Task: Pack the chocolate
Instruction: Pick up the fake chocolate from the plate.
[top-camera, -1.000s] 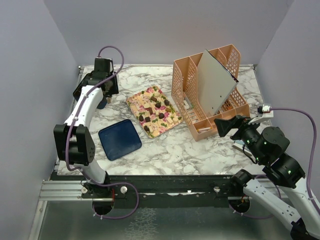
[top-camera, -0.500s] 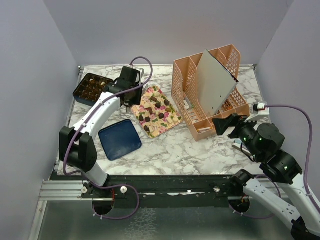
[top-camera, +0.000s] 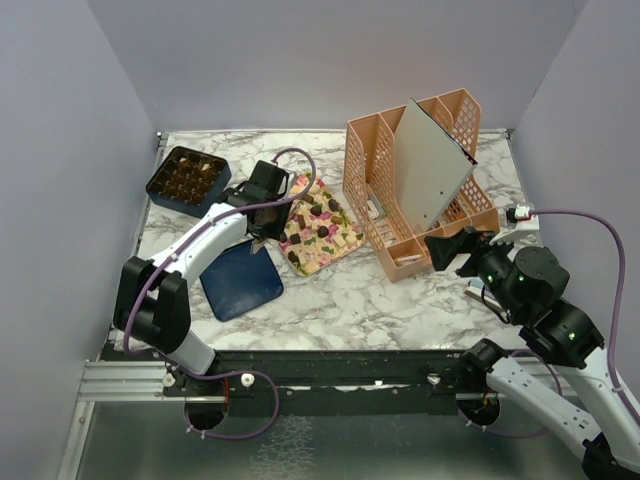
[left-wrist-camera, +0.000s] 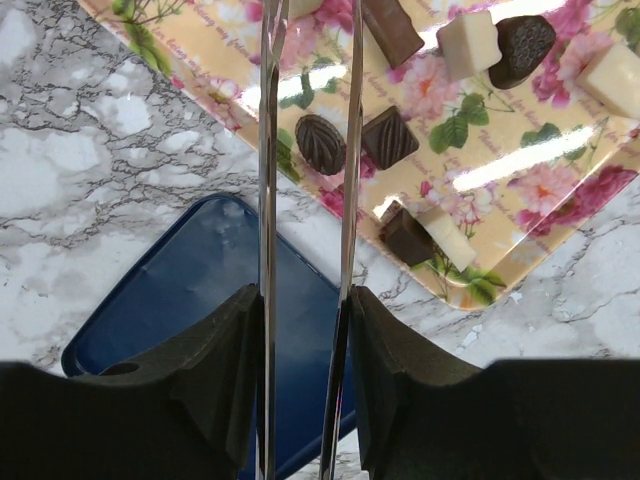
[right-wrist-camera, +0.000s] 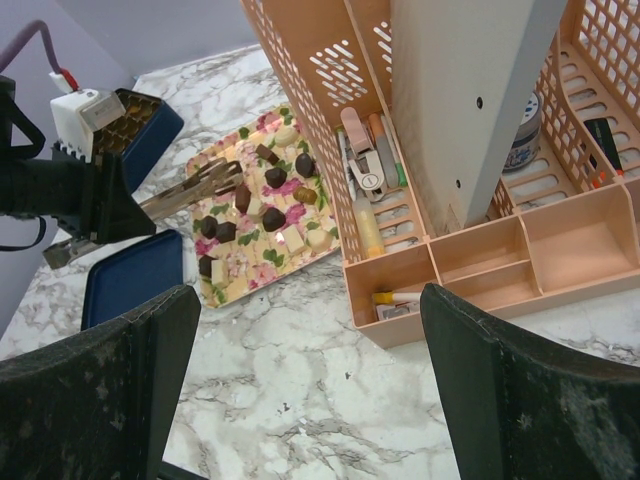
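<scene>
The chocolate lies as several dark, cream and tan pieces on a floral tray; it also shows in the left wrist view and the right wrist view. My left gripper is shut on metal tongs, whose blades reach over the tray's near left part, with a ribbed dark piece between them in the left wrist view. The dark blue box with gridded tray stands at the back left, with several pieces in it. My right gripper is open and empty above the marble at the right.
A dark blue lid lies flat on the marble, left of the tray's near corner. A peach desk organizer with a leaning grey board stands right of the tray, holding pens and small items.
My left arm has swung from the blue box at the back left, right and nearer, to the floral tray, taking the tongs along. The right arm has barely shifted.
</scene>
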